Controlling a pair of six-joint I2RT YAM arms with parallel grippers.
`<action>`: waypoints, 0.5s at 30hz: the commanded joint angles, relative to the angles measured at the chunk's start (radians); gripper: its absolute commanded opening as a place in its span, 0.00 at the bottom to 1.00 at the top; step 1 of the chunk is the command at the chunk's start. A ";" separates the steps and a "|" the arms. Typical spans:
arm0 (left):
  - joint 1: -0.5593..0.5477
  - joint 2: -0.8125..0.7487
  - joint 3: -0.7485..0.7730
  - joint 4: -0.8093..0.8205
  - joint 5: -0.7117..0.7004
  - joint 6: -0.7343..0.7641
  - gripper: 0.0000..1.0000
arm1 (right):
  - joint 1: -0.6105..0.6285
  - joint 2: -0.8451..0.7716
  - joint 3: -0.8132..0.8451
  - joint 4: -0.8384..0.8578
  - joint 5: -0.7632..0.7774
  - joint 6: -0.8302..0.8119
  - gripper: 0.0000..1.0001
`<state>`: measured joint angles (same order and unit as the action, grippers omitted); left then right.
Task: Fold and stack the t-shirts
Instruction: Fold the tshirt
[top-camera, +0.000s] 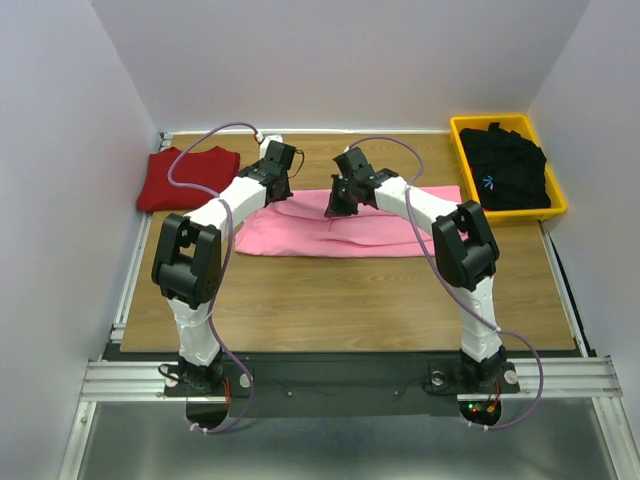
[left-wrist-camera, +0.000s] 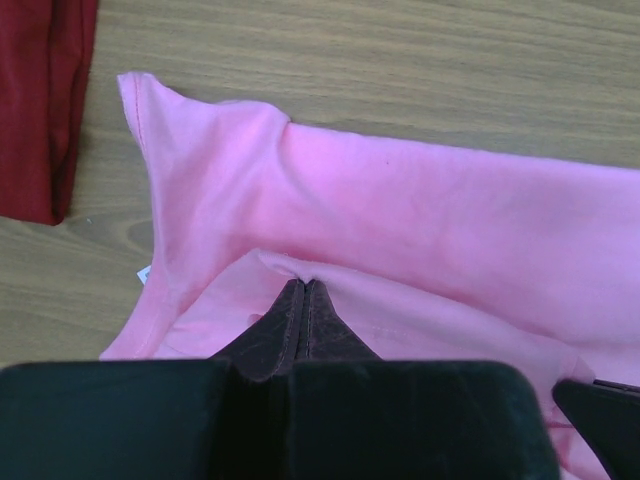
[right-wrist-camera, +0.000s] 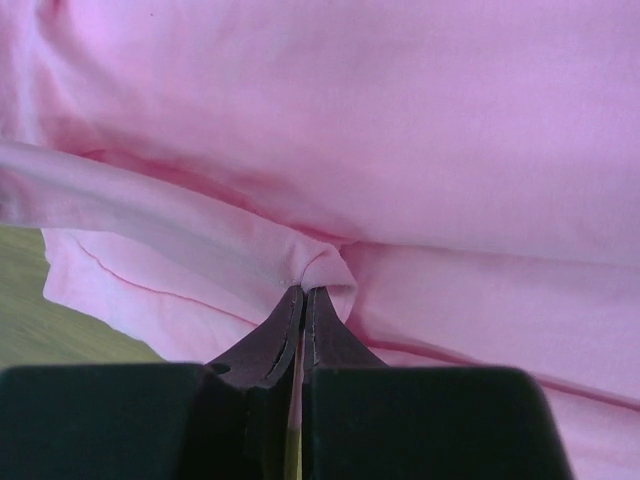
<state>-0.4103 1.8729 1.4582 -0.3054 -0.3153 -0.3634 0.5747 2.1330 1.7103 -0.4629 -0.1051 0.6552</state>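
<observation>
Pink t-shirt (top-camera: 380, 232) lies flat left of yellow bin (top-camera: 520, 213), long axis running toward bin | left gripper (left-wrist-camera: 304, 284) clamped on a cloth pucker at the end far from bin | right gripper (right-wrist-camera: 303, 290) clamped on a pucker mid-shirt, nearer bin | cloth spreads beyond both tips | likely next: both grippers open, let go of cloth

wooden table (top-camera: 340, 295) | pink t-shirt (top-camera: 385, 228) centre | red t-shirt (top-camera: 190, 180) far-left, seemingly folded | yellow bin (top-camera: 510, 213) far-right

Dark red t-shirt (left-wrist-camera: 40, 100) partly beyond the left wrist view's edge; black t-shirt's (top-camera: 515, 160) blue mark (top-camera: 488, 182) too small for detail.
</observation>
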 joint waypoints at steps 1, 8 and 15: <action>0.010 0.003 0.039 0.038 -0.037 0.006 0.00 | -0.018 0.011 0.052 0.015 0.018 -0.020 0.01; 0.033 0.019 0.010 0.066 -0.036 -0.031 0.00 | -0.032 0.039 0.086 0.015 0.054 -0.058 0.01; 0.044 0.029 0.008 0.095 -0.024 -0.034 0.00 | -0.041 0.082 0.118 0.015 0.068 -0.086 0.02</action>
<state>-0.3748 1.8996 1.4582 -0.2535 -0.3199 -0.3878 0.5442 2.1887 1.7832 -0.4610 -0.0696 0.6052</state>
